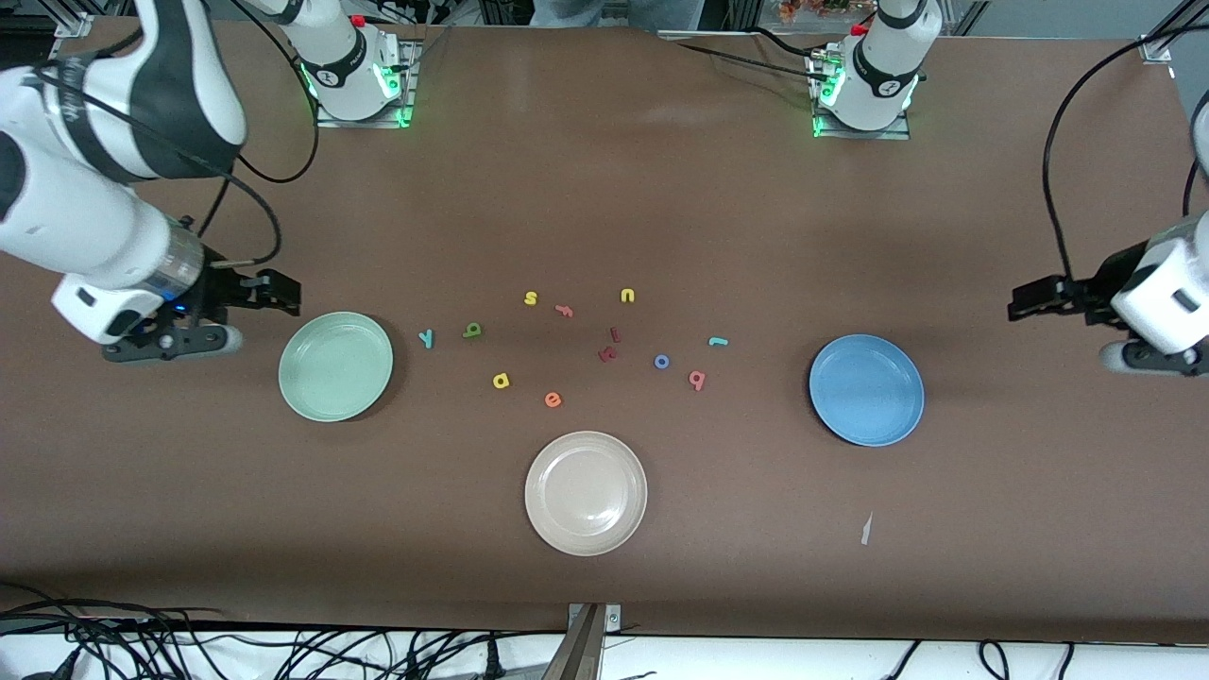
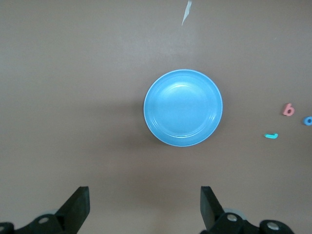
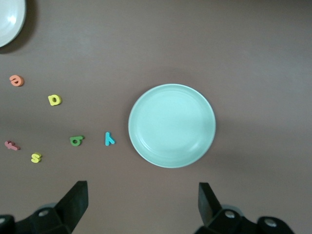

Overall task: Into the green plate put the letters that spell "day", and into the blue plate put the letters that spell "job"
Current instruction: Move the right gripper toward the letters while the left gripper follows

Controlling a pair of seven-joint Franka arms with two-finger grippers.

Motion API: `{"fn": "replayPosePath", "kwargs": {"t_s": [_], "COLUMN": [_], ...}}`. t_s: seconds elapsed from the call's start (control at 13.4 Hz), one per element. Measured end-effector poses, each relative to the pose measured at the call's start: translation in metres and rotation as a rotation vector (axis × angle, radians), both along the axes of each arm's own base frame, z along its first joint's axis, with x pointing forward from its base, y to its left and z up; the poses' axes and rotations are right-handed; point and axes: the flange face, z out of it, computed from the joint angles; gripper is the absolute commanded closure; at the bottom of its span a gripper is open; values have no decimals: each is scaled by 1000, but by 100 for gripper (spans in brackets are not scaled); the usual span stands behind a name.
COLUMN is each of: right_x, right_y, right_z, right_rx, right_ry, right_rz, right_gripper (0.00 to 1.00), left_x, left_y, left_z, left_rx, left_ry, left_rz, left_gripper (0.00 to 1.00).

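The green plate (image 1: 335, 365) (image 3: 171, 126) lies empty toward the right arm's end of the table, the blue plate (image 1: 866, 389) (image 2: 183, 107) empty toward the left arm's end. Between them lie the teal y (image 1: 427, 338) (image 3: 109, 139), olive-green letter (image 1: 472, 330) (image 3: 76, 141), yellow stemmed letter (image 1: 502, 381) (image 3: 54, 100), teal j (image 1: 719, 341) (image 2: 271, 136), blue o (image 1: 662, 361) (image 2: 308, 120) and pinkish b (image 1: 697, 380) (image 2: 288, 109). My right gripper (image 1: 276, 292) (image 3: 143, 202) hangs open and empty over bare table beside the green plate. My left gripper (image 1: 1030, 302) (image 2: 145, 204) hangs open and empty beside the blue plate.
A beige plate (image 1: 586, 492) lies nearer the front camera than the letters. Among the letters are a yellow s (image 1: 531, 298), pink f (image 1: 564, 310), yellow u (image 1: 627, 296), orange e (image 1: 553, 399) and two dark red letters (image 1: 607, 354). A paper scrap (image 1: 865, 529) lies near the blue plate.
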Motion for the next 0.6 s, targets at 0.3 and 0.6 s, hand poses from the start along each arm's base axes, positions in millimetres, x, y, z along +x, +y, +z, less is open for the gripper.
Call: {"fn": "replayPosePath", "kwargs": {"t_s": [0.3,0.6], "right_x": [4,-2], "right_y": [33,38], "right_z": [-28,-76], "right_rx": [-9,1], "right_ry": [8,-43], "right_rz": [48,57], "right_gripper": [0,0], "left_x": [10,17], "left_y": [-17,-63], "left_z": [-34,-74], "left_rx": [7,-60], "left_ry": [44,74], "left_rz": [-24,-31], "left_gripper": [0,0]}}
